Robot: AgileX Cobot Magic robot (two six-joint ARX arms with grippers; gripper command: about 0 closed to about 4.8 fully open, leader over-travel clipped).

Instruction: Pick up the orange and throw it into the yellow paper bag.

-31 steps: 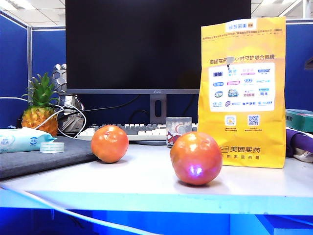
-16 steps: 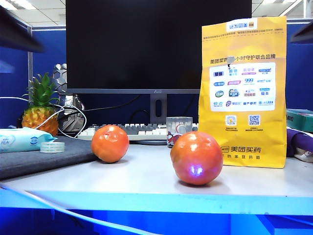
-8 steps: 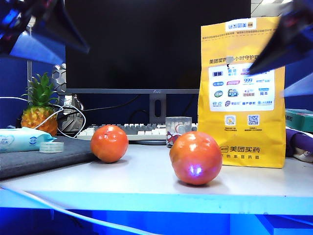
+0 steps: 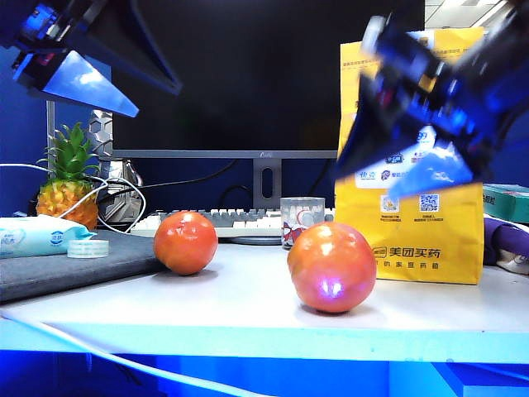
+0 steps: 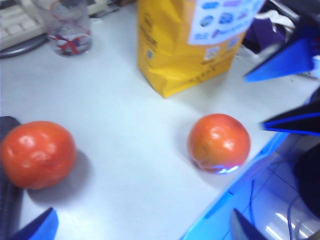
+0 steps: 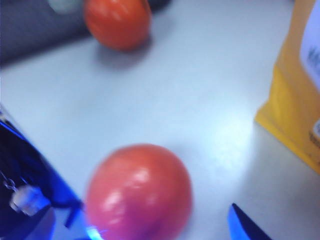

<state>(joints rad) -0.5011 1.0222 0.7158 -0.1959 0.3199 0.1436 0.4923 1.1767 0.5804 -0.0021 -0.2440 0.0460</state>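
On table: orange point(image 4: 332, 266) sits near front edge, untouched | bag point(image 4: 430, 240) upright just behind-right | right gripper point(image 4: 409, 157) above orange, before bag, jaws wide, empty | left gripper point(image 4: 124, 87) high at left, spread, empty

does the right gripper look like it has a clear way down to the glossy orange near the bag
Probably yes. The right gripper hangs open above the orange, in front of the yellow paper bag, with nothing between them. The other fruit and the left gripper sit well off to the side.
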